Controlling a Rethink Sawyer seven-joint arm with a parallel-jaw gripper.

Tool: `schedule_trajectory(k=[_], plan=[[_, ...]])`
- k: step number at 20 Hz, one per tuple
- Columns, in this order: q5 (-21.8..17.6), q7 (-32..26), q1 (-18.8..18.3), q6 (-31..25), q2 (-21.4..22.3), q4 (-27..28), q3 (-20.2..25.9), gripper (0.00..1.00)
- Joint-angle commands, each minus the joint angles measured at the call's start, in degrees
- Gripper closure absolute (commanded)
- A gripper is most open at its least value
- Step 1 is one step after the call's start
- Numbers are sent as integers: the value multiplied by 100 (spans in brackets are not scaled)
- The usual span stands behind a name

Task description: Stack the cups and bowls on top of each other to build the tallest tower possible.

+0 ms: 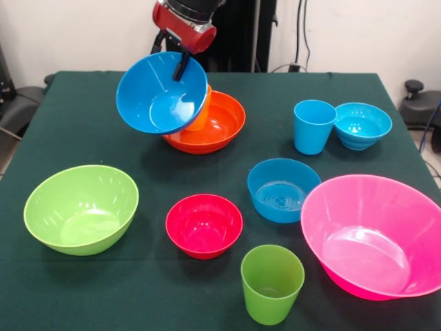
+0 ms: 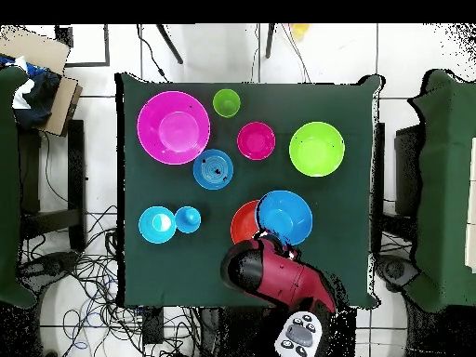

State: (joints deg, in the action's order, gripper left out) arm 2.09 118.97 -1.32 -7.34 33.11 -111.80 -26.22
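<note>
Gripper (image 1: 182, 67) is pinching the big blue bowl (image 1: 162, 93) by its rim, holding it tilted in the air over the orange bowl (image 1: 213, 124), nr the table's (image 1: 69, 124) far edge.

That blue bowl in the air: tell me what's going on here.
The robot's gripper holds the big blue bowl by its rim, tilted and lifted over the orange bowl, where an orange cup sits. No tower exists yet: the lime bowl, red bowl, green cup, pink bowl, smaller blue bowl, light blue cup and turquoise bowl all sit separately on the table.
</note>
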Motion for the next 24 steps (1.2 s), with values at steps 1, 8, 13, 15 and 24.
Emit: schedule_trajectory(k=[1, 8, 13, 15, 24], plan=[[-69, 487, 91, -624, -49, 69, 475, 0], [-66, 480, 102, -659, -58, 94, 459, 0], [-85, 449, 70, -640, -46, 102, 492, 0], [-96, 430, 58, -648, -41, 111, 493, 0], [-92, 432, 80, -721, -27, 127, 478, 0]])
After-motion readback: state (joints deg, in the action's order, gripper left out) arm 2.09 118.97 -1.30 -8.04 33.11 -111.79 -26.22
